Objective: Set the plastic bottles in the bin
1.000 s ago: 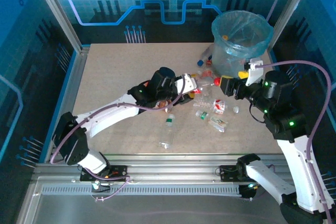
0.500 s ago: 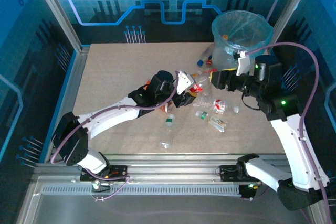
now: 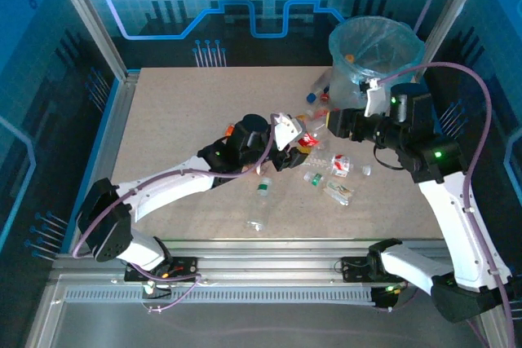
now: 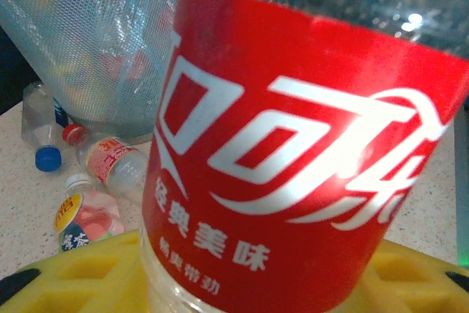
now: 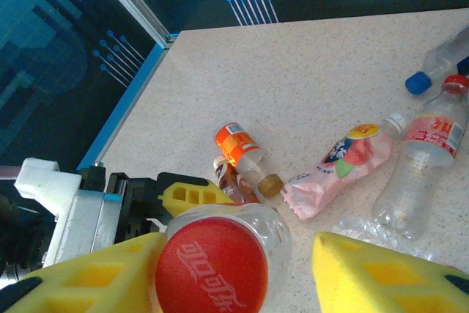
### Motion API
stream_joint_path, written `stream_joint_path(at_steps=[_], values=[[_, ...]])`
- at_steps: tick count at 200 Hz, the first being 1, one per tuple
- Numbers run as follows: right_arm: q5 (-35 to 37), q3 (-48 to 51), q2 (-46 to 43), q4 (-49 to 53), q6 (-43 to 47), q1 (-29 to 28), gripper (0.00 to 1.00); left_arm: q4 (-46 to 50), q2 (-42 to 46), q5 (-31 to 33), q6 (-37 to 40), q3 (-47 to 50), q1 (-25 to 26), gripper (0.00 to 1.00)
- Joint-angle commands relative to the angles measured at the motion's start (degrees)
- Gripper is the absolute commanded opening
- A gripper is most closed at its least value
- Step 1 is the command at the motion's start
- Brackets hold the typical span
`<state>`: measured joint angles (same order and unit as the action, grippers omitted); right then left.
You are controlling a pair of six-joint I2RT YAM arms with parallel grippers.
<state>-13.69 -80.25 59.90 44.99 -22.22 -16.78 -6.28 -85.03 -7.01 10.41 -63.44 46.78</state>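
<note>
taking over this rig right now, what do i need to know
Left claw: shut on the red-label bottle.
Right claw: open, jaws straddling that bottle's red cap end, one pad not yet touching.
Bin: far right of the table, an orange cap visible inside.
Done: little that can be judged beyond that.
Left: bin the held bottle, then the loose ones on the table, such as the green-capped bottle, the orange-label bottle and the blue-capped bottle.
</note>
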Motion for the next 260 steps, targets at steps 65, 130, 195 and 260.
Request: stream_joint_path(at_steps=[65, 130, 195, 260], values=[[0.7, -3.9, 2.8, -1.1, 0.4, -2.6, 0.01, -3.3, 3.0, -0.6, -0.1, 1.0, 0.4, 0.56], [17.2, -13.7, 7.4, -5.9, 2.3, -9.6, 0.0, -16.7, 12.9, 12.7, 0.0, 9.0, 0.3, 0.99], [47.6, -25.8, 18.7, -18.4, 14.2, -15.7, 0.0, -20.5, 13.5, 20.7, 0.4, 11.3, 0.3, 0.99], [65.3, -54.1, 38.1, -12.4, 24.7, -11.7, 0.0, -19.5, 12.2, 22.2, 1.2, 11.0, 0.3, 0.97]])
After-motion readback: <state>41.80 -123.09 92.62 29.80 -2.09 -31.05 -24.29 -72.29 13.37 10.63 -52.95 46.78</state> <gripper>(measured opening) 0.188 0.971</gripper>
